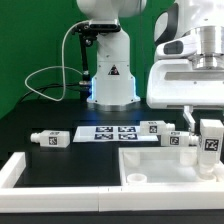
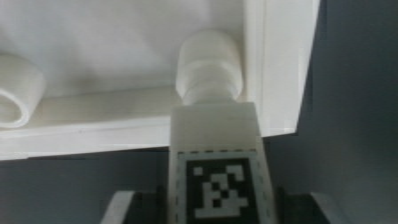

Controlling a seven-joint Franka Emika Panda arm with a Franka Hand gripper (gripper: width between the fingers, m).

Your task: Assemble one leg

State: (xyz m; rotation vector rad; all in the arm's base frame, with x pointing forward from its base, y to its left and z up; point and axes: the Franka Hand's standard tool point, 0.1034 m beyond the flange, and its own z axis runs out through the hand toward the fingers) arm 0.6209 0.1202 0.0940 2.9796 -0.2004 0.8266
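Observation:
My gripper (image 1: 204, 126) is shut on a white leg (image 1: 211, 141) with a square tag, holding it over the right side of the large white tabletop piece (image 1: 160, 163). In the wrist view the gripper (image 2: 217, 203) holds the leg (image 2: 219, 140) between its dark fingers (image 2: 128, 206). The leg's narrow tip lies over the tabletop (image 2: 107, 50) near its raised edge. Three more legs lie on the black table: one at the exterior view's left (image 1: 50, 139) and two at its right (image 1: 157, 128) (image 1: 178, 140).
The marker board (image 1: 112, 133) lies in the middle of the table in front of the robot base (image 1: 112, 70). A white rim frame (image 1: 25, 168) runs along the front left. A rounded white part (image 2: 15, 88) shows at the wrist view's edge.

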